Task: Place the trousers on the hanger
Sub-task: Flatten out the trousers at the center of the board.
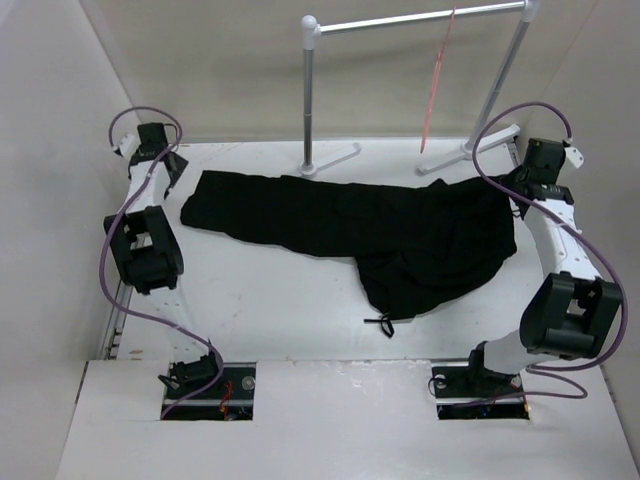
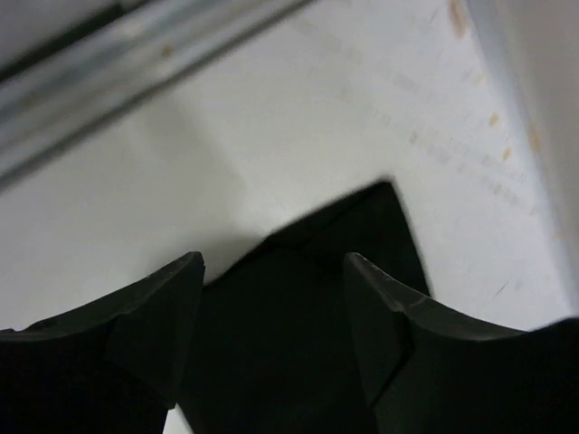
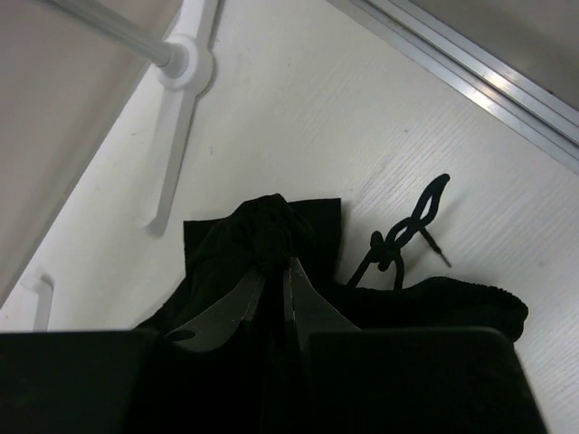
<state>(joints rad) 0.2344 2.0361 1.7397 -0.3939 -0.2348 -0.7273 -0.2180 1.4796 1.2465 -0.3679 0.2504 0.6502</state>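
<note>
Overhead, we see the trousers [image 1: 340, 225] spread flat across the white desk [image 1: 280, 320], the leg end reaching toward the far left corner and the bunched waist end lying at the right. Our left pincer [image 2: 271, 267] hangs over the hem with its 2 fingers apart, the black corner lying on the desk between them, ungripped. Our right pincer [image 3: 276, 262] is clamped tight on a gathered fold of the black fabric, a knotted drawstring [image 3: 407, 235] trailing just beside it. The hanger [image 1: 437, 85] dangles from the garment rail [image 1: 410, 20] at the far edge, apart from the trousers.
</note>
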